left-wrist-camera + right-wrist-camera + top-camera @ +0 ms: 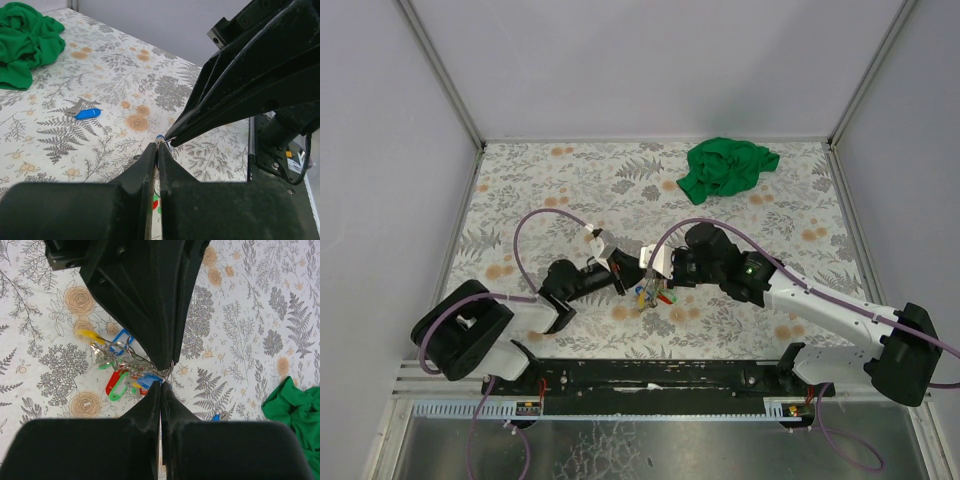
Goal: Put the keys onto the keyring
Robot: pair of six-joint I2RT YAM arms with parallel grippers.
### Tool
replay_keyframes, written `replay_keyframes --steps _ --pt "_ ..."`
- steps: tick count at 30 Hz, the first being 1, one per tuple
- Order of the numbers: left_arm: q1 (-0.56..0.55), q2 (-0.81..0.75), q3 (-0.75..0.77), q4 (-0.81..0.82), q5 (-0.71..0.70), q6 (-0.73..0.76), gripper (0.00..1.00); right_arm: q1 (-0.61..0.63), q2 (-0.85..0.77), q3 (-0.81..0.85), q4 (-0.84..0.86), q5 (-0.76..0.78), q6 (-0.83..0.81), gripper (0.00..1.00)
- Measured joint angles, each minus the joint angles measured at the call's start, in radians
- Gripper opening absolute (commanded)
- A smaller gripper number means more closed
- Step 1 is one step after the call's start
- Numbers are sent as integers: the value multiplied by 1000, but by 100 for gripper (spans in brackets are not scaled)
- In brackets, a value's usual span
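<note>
Right now I am pressing both pairs of jaws fully together, with the left gripper (156, 149) and the right gripper (161, 384) meeting tip to tip well above the middle of the flowered table (570, 180). Just beside those tips the keys (120, 376) are hanging in a bunch, yellow, blue, red and green heads fanning out on the left of my right wrist view. The keyring (150, 364) is threading through them as a thin silvery wire and running up to my left fingertips. I cannot tell whether the wire is actually caught between both pairs. A blue head is sitting right against my right fingertips. One more blue key (89, 113) is lying on the table well apart from the bunch, and a crumpled green cloth (728, 167) is resting near the far right corner.
</note>
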Motion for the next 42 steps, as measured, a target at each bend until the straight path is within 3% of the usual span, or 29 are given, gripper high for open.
replay_keyframes --steps 10,17,28,42 --pt "-158 47 -35 91 -349 -11 0 2 -3 -49 53 34 12 0" --pt "-187 46 -46 97 -475 -19 0 2 -3 -95 146 45 18 0" --pt "-188 25 -58 105 -501 -21 0 -44 -5 -123 216 11 95 0" --pt "-188 -13 -58 210 -512 -30 0 -74 102 -110 63 -158 115 0"
